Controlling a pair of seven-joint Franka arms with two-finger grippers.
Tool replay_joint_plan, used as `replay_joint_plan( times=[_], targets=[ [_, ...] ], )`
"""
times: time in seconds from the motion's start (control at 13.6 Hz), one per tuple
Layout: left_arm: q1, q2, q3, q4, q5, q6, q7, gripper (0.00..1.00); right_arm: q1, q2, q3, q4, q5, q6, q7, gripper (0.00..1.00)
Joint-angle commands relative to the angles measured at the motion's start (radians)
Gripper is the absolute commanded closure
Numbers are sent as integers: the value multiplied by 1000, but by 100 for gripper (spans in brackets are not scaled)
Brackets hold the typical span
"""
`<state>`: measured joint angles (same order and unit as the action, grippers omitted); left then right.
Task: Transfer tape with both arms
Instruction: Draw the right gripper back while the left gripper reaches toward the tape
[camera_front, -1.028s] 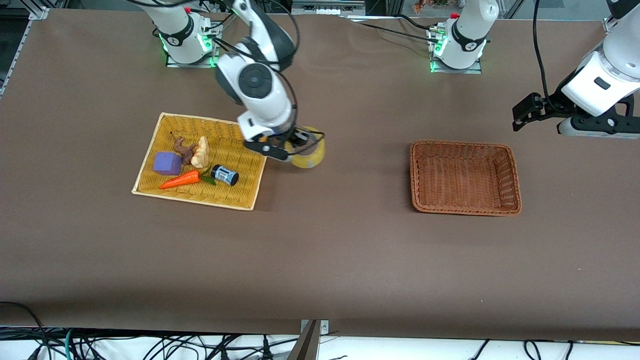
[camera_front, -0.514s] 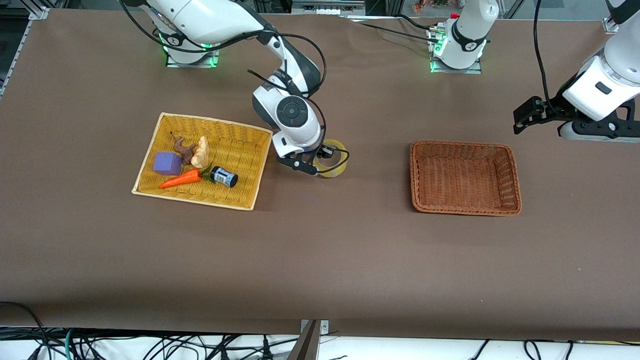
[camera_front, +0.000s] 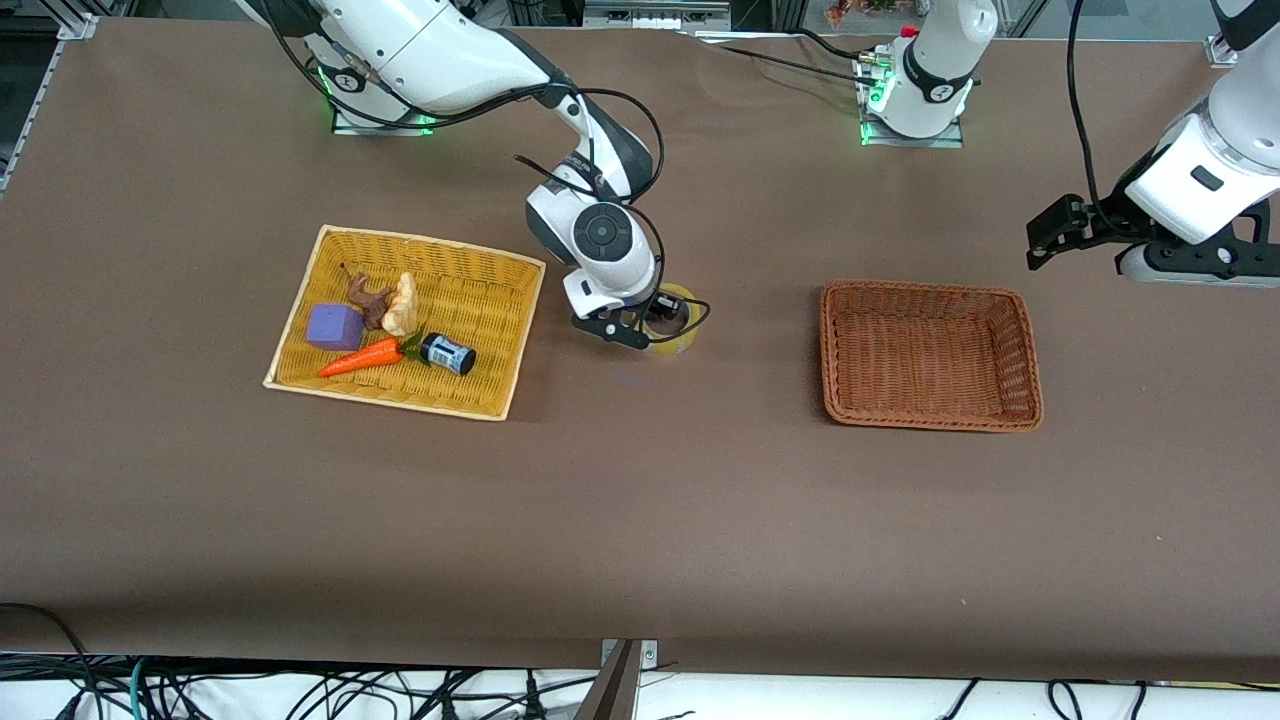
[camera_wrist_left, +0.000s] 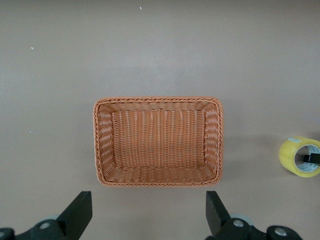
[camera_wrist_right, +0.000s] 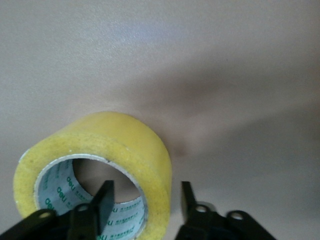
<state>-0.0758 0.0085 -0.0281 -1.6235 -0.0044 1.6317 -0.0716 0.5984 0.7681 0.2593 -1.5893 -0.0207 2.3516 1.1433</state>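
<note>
The yellowish tape roll (camera_front: 680, 338) rests on the brown table between the two baskets, nearer the yellow one. It also shows in the right wrist view (camera_wrist_right: 130, 145) and the left wrist view (camera_wrist_left: 299, 156). My right gripper (camera_front: 655, 325) is down at the roll. In its wrist view the gripper (camera_wrist_right: 145, 189) is open, one finger inside the core and one outside the wall, with a gap on each side. My left gripper (camera_front: 1195, 268) waits in the air at the left arm's end of the table. It is open and empty (camera_wrist_left: 148, 200).
A brown wicker basket (camera_front: 828, 350) lies toward the left arm's end, empty (camera_wrist_left: 157, 100). A yellow wicker tray (camera_front: 300, 330) toward the right arm's end holds a purple cube (camera_front: 334, 326), a carrot (camera_front: 360, 360), a small dark bottle (camera_front: 449, 352) and two small figures.
My right arm has carried the tape from beside the yellow tray a little toward the brown basket and lowered it to the table. The left arm has hardly moved.
</note>
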Motion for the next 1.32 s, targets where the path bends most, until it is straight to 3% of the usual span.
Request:
replay_joint_plan(
  times=[0.0, 0.15, 0.44, 0.66, 0.95, 1.1, 1.25],
  targets=[
    [2, 18, -6, 34, 7, -29, -4, 0, 4, -12, -9, 32, -107, -26, 7, 0],
    [-2, 18, -7, 34, 6, -36, -4, 0, -32, -82, -22, 75, -189, -166, -48, 0],
    [-33, 67, -10, 34, -63, -93, 4, 0, -184, -156, -23, 297, -180, -548, -437, 0],
    [-77, 114, -10, 34, -133, -85, -8, 0, -346, -229, -26, 322, -114, -607, -675, 0],
    [-180, 221, -10, 36, -157, 20, -103, 0, -482, -315, -64, 321, -114, -656, -821, 0],
    [-261, 258, -10, 36, -154, 62, -257, 0, -537, -364, -83, 295, -114, -652, -870, 0],
    [-350, 310, -10, 34, -157, 108, -391, 0, -574, -458, -115, 182, -133, -618, -869, 0]
  ],
)
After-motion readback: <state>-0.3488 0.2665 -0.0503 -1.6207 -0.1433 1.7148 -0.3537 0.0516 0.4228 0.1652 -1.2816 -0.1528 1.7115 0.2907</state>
